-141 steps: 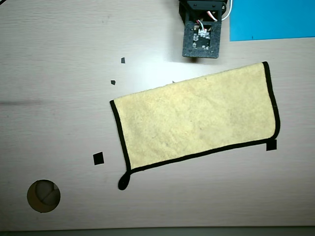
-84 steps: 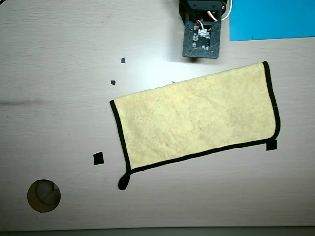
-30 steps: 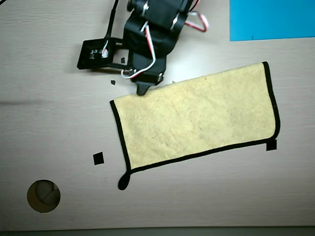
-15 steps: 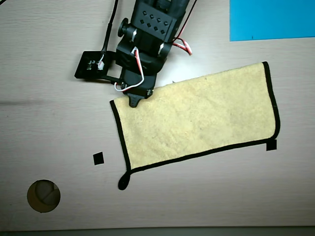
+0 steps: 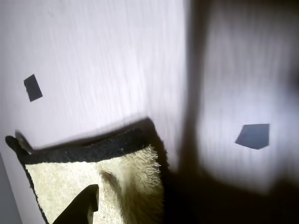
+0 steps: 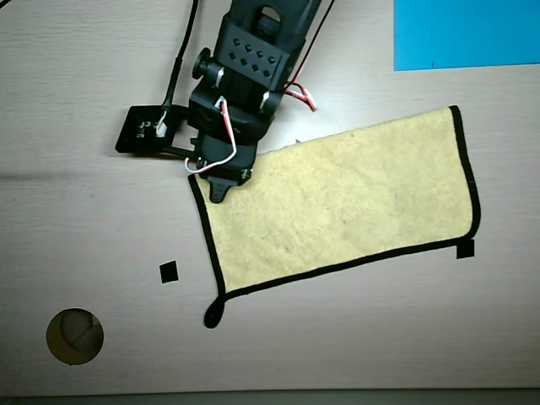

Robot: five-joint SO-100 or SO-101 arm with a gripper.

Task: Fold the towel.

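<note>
The towel (image 6: 337, 207) lies folded in half on the table (image 6: 101, 211), a pale yellow fuzzy rectangle with thin black trim, tilted so that in the overhead view its right end sits higher than its left. A small black loop (image 6: 214, 314) hangs off its lower left corner. The gripper (image 6: 221, 191) sits over the towel's upper left corner, its dark tip just inside the trim there. In the wrist view one dark fingertip (image 5: 83, 205) rests on the fuzzy pile just inside the black edge (image 5: 88, 148); whether the claw is spread or pinching the cloth cannot be told from either view.

The arm's black body (image 6: 253, 67) reaches down from the top edge of the overhead view, with red and white wires along it and a black cable (image 6: 181, 51) leading to a flat black block (image 6: 148, 131) just to its left.

The table is pale wood-grain. Small black square marks sit on it: one (image 6: 169, 272) left of the towel, another (image 6: 465, 249) touching the towel's lower right corner. A round hole (image 6: 74, 336) opens near the lower left. A bright blue sheet (image 6: 464, 34) lies at the upper right, apart from the towel. In the wrist view a heavy shadow covers the right half of the surface.
</note>
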